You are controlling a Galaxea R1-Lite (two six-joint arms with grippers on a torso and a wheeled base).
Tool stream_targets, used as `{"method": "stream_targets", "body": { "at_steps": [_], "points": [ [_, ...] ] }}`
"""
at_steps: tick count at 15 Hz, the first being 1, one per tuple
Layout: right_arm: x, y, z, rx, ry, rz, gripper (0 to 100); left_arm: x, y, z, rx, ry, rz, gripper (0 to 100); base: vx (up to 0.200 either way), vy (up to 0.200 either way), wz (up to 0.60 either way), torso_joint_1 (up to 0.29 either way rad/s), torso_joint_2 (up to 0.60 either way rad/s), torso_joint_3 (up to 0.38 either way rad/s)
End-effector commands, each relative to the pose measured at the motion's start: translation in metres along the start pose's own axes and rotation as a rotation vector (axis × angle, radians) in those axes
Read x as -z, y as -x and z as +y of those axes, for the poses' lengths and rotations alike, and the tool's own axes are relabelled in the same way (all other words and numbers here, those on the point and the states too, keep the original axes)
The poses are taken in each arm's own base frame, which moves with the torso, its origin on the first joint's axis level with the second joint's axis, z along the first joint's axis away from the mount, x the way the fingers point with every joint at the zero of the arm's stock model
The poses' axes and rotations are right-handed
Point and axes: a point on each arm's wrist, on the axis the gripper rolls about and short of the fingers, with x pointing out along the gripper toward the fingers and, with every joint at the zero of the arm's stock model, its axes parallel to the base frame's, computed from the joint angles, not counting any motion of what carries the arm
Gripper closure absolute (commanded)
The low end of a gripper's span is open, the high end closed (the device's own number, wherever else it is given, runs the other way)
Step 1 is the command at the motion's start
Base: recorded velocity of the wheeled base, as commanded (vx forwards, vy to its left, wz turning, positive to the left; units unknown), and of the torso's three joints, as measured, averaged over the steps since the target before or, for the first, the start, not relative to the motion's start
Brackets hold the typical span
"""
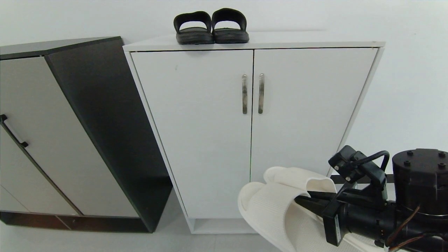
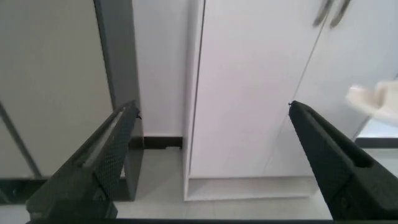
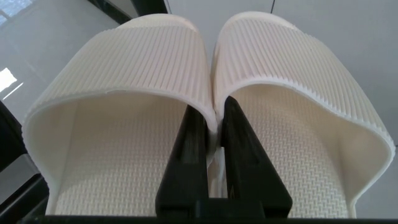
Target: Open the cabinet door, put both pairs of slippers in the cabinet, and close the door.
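Far left: a tall black cabinet with grey door panels (image 1: 87, 122), just beside a white two-door cabinet (image 1: 206, 147) whose doors are both closed. The left gripper (image 2: 212, 107) faces the white cabinet's lower corner, jaws spread wide and empty. A pair of black rubber slide slippers (image 1: 211, 27) sits on the cabinet's top. Two vertical metal bar handles (image 1: 244, 93) flank the centre seam. Lower right: the right gripper (image 3: 214, 115) is clamped on the touching inner straps of a pair of cream ribbed slippers (image 1: 276, 210), held before the right door
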Motion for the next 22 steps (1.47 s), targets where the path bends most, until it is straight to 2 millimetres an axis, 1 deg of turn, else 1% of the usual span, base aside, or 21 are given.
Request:
{"method": "stream_targets", "body": {
  "at_steps": [1,3,5,6,7,8,9,10,12,13,15,17,19,20,22],
  "points": [
    [0.001,-0.001,0.0,0.0,0.0,0.007,100,-0.046,-0.041,-0.004,0.139,0.007,0.129,0,0.0,0.0,0.0,0.0,0.0,0.0],
    [0.002,-0.001,0.0,0.002,0.003,0.008,100,-0.052,-0.061,-0.006,0.311,0.017,0.158,0,0.0,0.0,0.0,0.0,0.0,0.0],
    [0.002,-0.002,0.0,0.003,0.009,0.01,100,-0.052,-0.081,-0.008,0.464,0.002,0.205,0,0.0,0.0,0.0,0.0,0.0,0.0],
    [0.002,-0.002,0.0,0.003,0.009,0.01,100,-0.052,-0.089,-0.009,0.496,-0.006,0.222,0,0.0,0.0,0.0,0.0,0.0,0.0],
    [0.002,-0.002,0.0,0.002,0.009,0.011,100,-0.055,-0.118,-0.011,0.554,-0.02,0.252,0,0.0,0.0,0.0,0.0,0.0,0.0],
    [0.003,-0.002,0.0,0.001,0.009,0.013,100,-0.058,-0.133,-0.016,0.596,-0.014,0.245,0,0.0,0.0,0.0,0.0,0.0,0.0],
    [0.002,-0.003,0.0,0.001,0.008,0.013,100,-0.062,-0.153,-0.022,0.637,0.014,0.224,0,0.0,0.0,0.0,0.0,0.0,0.0],
    [0.002,-0.003,-0.001,0.003,0.005,0.011,100,-0.068,-0.168,-0.029,0.672,0.042,0.194,0,0.0,0.0,0.0,0.0,0.0,0.0],
    [0.002,-0.003,-0.003,0.007,0.001,0.011,100,-0.079,-0.186,-0.04,0.728,0.083,0.176,0,0.0,0.0,0.0,0.0,0.0,0.0],
    [0.003,-0.005,-0.003,0.011,0.0,0.018,100,-0.086,-0.198,-0.05,0.767,0.104,0.179,0,0.0,0.0,0.0,0.0,0.0,0.0],
    [0.003,-0.005,-0.005,0.018,-0.003,0.021,100,-0.09,-0.217,-0.066,0.825,0.107,0.192,0,0.0,0.0,0.0,0.0,0.0,0.0],
    [0.005,-0.007,-0.005,0.019,-0.003,0.03,100,-0.094,-0.234,-0.09,0.903,0.108,0.202,0,0.0,0.0,0.0,0.0,0.0,0.0],
    [0.006,-0.008,-0.005,0.019,-0.003,0.035,100,-0.09,-0.246,-0.109,0.933,0.108,0.222,0,0.0,0.0,0.0,0.0,0.0,0.0],
    [0.006,-0.008,-0.005,0.018,-0.003,0.036,100,-0.089,-0.256,-0.124,0.954,0.105,0.228,0,0.0,0.0,0.0,0.0,0.0,0.0],
    [0.006,-0.009,-0.005,0.018,-0.003,0.038,100,-0.091,-0.269,-0.147,0.983,0.114,0.225,0,0.0,0.0,0.0,0.0,0.0,0.0]
  ]
}}
